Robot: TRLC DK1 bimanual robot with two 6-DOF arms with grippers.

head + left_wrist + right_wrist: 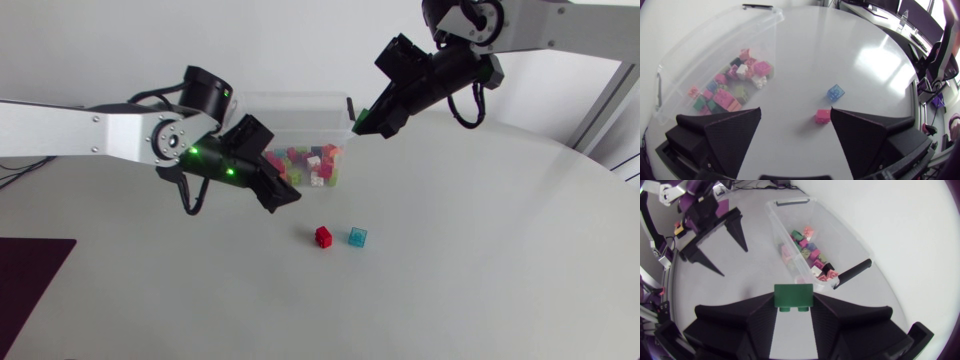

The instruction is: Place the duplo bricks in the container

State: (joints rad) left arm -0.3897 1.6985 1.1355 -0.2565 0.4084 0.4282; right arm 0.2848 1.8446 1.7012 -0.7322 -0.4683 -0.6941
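Most of the job looks done from where I stand: a colourful heap of bricks (305, 165) already lies inside the clear container (295, 112). The right gripper (362, 122) is clenched on a green brick (793, 296), held off the surface (480, 260) and just short of the container's end on that arm's side. I'd judge it only needs carrying in over the opening and letting go.

Two more are left out on the surface, a red brick (323, 236) and a blue brick (357, 237). They sit just beside each other without touching, in front of the container and apart from it. The left gripper (270, 190) hangs released, fingers spread with nothing between them, near the container's front wall. The two loose bricks are ahead of it, so they look like its work.

There is plenty of room around those two — bare surface on every side, and its curved edge is well away. The tight spot is the container itself: the rim and the dark latch (852, 273) on its end wall sit right in the green brick's way. With both grippers near the container, I'd expect crowding if they went over the opening together.
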